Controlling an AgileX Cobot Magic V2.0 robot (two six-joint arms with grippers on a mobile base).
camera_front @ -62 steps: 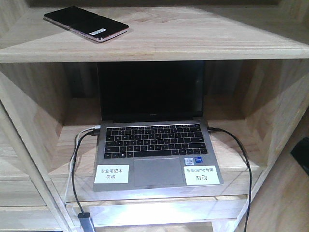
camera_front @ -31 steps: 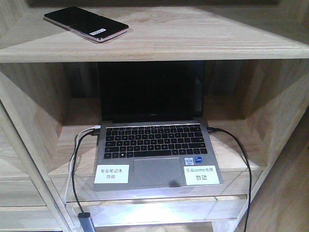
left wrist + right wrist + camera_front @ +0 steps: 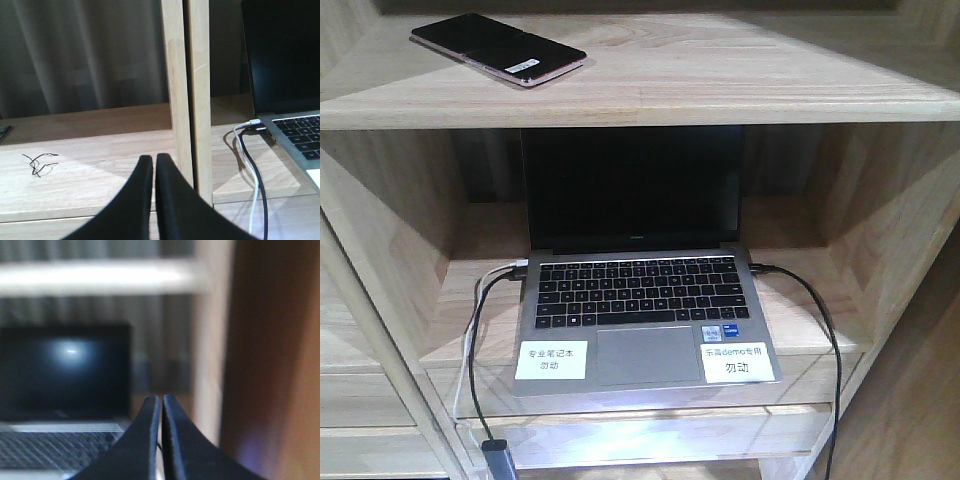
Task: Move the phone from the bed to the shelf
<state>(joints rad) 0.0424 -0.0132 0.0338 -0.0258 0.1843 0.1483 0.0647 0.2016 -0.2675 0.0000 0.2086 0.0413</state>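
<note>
The phone [image 3: 498, 48], a glossy black slab with a pinkish rim and a small white sticker, lies flat on the top board of the wooden shelf [image 3: 720, 90], at its left end. Nothing touches it. No gripper shows in the front view. In the left wrist view my left gripper [image 3: 152, 159] is shut and empty, low in front of a shelf upright [image 3: 187, 95]. In the right wrist view my right gripper [image 3: 161, 399] is shut and empty, facing the laptop from the right. The bed is out of view.
An open grey laptop [image 3: 640, 300] with a black screen stands on the board below the phone; it also shows in the left wrist view [image 3: 285, 75] and the right wrist view [image 3: 65, 375]. Cables [image 3: 472, 350] hang from both its sides. A thin wire scrap [image 3: 40, 164] lies on the left board.
A dark object at the right edge of the front view a second ago has left the frame. The phone and laptop have not moved.
</note>
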